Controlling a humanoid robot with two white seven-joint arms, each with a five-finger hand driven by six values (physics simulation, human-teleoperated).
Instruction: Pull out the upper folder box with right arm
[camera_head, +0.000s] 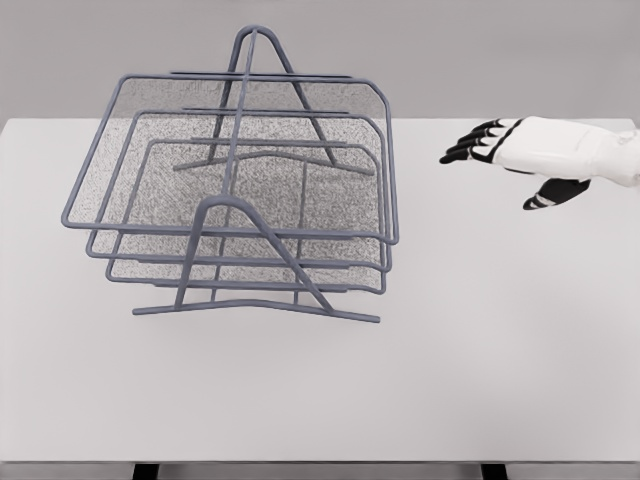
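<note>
1. Nearest is the bare front of the flat white table (420, 400). Nothing lies on this stretch, so nothing there would stand in the way of a tray sliding out.

2. Next comes the grey wire rack with its bent A-shaped end frames (245, 265), standing on the table's left half. Its feet rest flat on the surface, and the frames carry three mesh trays stacked one above another, which keeps each tray free to slide on its own rails.

3. The task's thing — the upper grey mesh folder box with a wire rim (235, 150) — sits in the top tier, seated in the rack and not yet drawn out. Its rim overhangs the two lower trays, so its right edge is probably the easiest place to catch.

4. Farther back and to the right, the white right hand with black fingertips (520, 150) hangs above the table, well apart from the rack. It is released — fingers extended towards the rack, thumb dropped below, holding nothing.

5. Between hand and rack the table is bare. The likeliest hindrance, I judge, is the rear A-frame near the upper box's far edge.

6. The left arm does not show.
</note>
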